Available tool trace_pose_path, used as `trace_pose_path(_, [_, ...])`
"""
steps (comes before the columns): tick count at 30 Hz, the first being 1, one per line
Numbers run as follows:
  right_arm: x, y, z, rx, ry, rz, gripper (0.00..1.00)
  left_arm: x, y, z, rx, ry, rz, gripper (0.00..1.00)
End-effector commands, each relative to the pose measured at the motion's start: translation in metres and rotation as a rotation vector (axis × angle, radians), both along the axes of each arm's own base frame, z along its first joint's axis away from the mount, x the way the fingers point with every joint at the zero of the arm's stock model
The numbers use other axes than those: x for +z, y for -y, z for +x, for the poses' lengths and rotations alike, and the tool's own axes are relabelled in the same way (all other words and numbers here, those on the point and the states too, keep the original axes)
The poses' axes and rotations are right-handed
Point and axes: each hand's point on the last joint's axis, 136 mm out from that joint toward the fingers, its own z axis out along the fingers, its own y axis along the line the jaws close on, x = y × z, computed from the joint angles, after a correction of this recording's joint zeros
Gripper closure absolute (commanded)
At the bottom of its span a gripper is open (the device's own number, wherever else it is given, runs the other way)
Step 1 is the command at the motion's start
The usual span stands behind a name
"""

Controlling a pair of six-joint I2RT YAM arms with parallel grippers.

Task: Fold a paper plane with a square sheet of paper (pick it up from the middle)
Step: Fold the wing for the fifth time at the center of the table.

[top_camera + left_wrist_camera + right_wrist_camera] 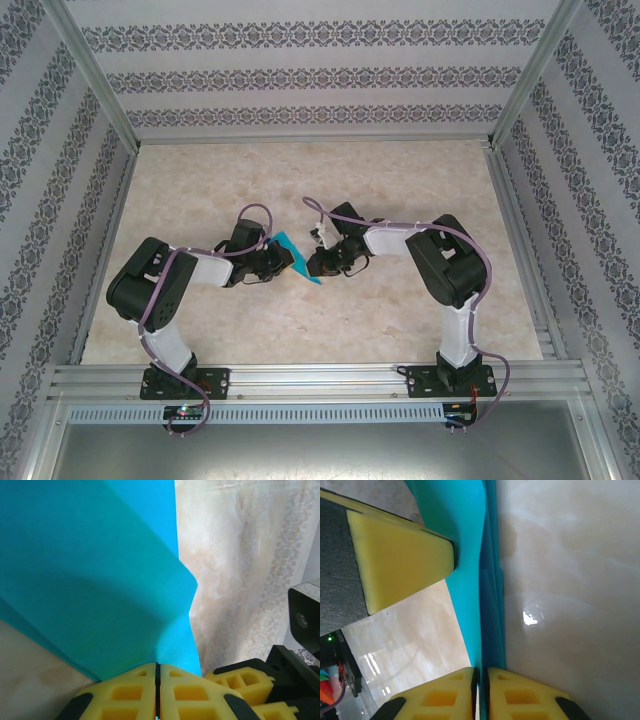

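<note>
The teal-blue sheet of paper (298,257) rests folded between my two grippers on the middle of the table. My left gripper (284,262) is shut on its left side, and in the left wrist view the yellow fingers (125,692) of this left gripper (157,666) pinch the paper (90,580), which fans upward with a crease. My right gripper (317,262) is shut on the other side; in its wrist view the right gripper (480,670) clamps several stacked layers of the paper (490,605). The grippers hide the paper's full outline, so I cannot tell whether it has the paper plane's shape.
The beige marbled tabletop (400,180) lies below, ringed by patterned walls and an aluminium frame (320,380). A yellow finger of the left gripper (400,565) presses the paper in the right wrist view. Yellow fingers of the right gripper (242,680) sit close beside the left one.
</note>
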Motion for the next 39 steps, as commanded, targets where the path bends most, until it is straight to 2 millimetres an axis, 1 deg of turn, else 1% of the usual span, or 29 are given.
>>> trace_pose_path(1, [0.021, 0.008, 0.005, -0.007, 0.043, -0.008, 0.80, -0.014, -0.003, -0.007, -0.003, -0.036, 0.046, 0.89])
trace_pose_path(4, [0.027, 0.009, 0.003, -0.006, 0.045, 0.001, 0.78, -0.014, -0.004, -0.007, -0.002, -0.036, 0.045, 0.89])
trace_pose_path(7, [0.023, 0.011, 0.002, -0.010, 0.031, -0.010, 0.79, -0.015, -0.004, -0.007, -0.002, -0.036, 0.047, 0.89])
trace_pose_path(11, [0.020, 0.007, 0.001, -0.007, 0.015, -0.001, 0.83, -0.014, -0.003, -0.007, -0.003, -0.037, 0.045, 0.89])
trace_pose_path(17, [0.008, 0.009, -0.001, 0.000, -0.001, -0.031, 0.84, -0.013, -0.003, -0.007, -0.005, -0.036, 0.043, 0.89])
trace_pose_path(22, [0.006, 0.012, 0.002, -0.009, 0.016, -0.056, 0.82, -0.012, -0.003, -0.006, -0.004, -0.033, 0.043, 0.89])
trace_pose_path(26, [0.007, 0.013, 0.004, -0.015, 0.034, -0.068, 0.77, -0.011, -0.003, -0.006, -0.004, -0.032, 0.046, 0.89])
trace_pose_path(30, [0.006, 0.013, 0.003, -0.008, 0.030, -0.070, 0.76, -0.011, -0.003, -0.006, -0.004, -0.033, 0.045, 0.90])
trace_pose_path(33, [0.007, 0.011, 0.001, 0.001, 0.020, -0.055, 0.79, -0.011, -0.003, -0.006, -0.005, -0.032, 0.045, 0.89])
trace_pose_path(39, [0.006, 0.005, -0.007, 0.029, -0.008, -0.024, 0.88, -0.011, -0.003, -0.006, -0.001, -0.035, 0.046, 0.89])
